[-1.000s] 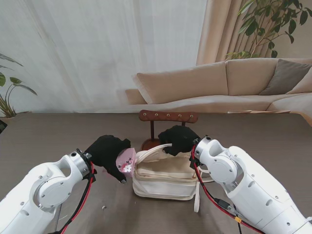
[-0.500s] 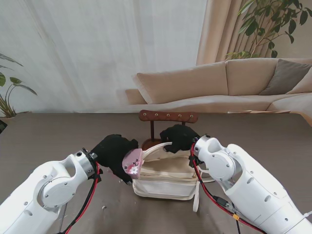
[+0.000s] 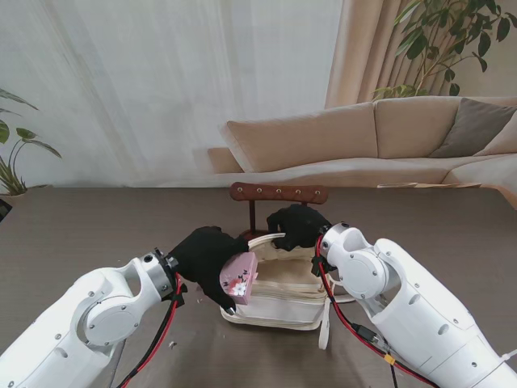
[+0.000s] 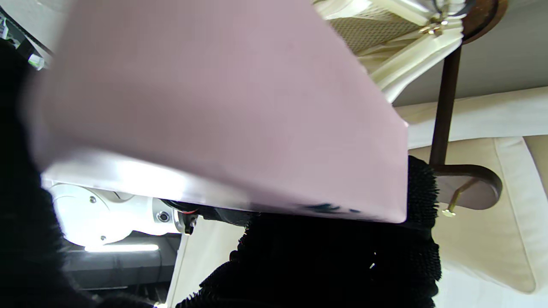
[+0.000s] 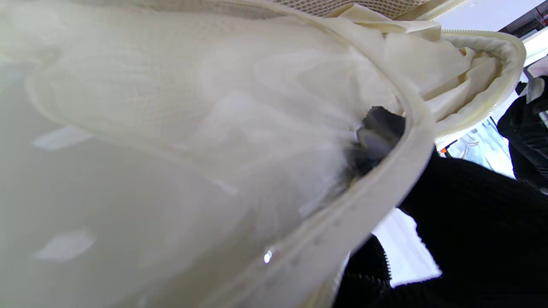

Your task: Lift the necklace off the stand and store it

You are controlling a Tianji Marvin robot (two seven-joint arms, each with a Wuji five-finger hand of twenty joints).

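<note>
My left hand [image 3: 212, 260], in a black glove, is shut on a small pink box [image 3: 239, 277] with a flower print and holds it over the left side of the cream bag [image 3: 279, 299]. The pink box [image 4: 222, 102] fills most of the left wrist view. My right hand [image 3: 297, 226] is shut on the bag's cream flap [image 3: 266, 241] and holds it lifted. In the right wrist view the flap [image 5: 214, 128] hides nearly everything. Behind the bag stands the brown wooden stand [image 3: 278, 194], its hooks bare. I see no necklace.
The cream bag's strap [image 3: 326, 330] hangs down toward me on the dark table [image 3: 73, 234]. A beige sofa [image 3: 380, 141] and a plant [image 3: 440, 40] lie beyond the table. Another plant [image 3: 12, 162] sits at the far left.
My left hand has carried the pink box to the right, from beside the bag to over its left side. My right hand has kept the flap lifted.
</note>
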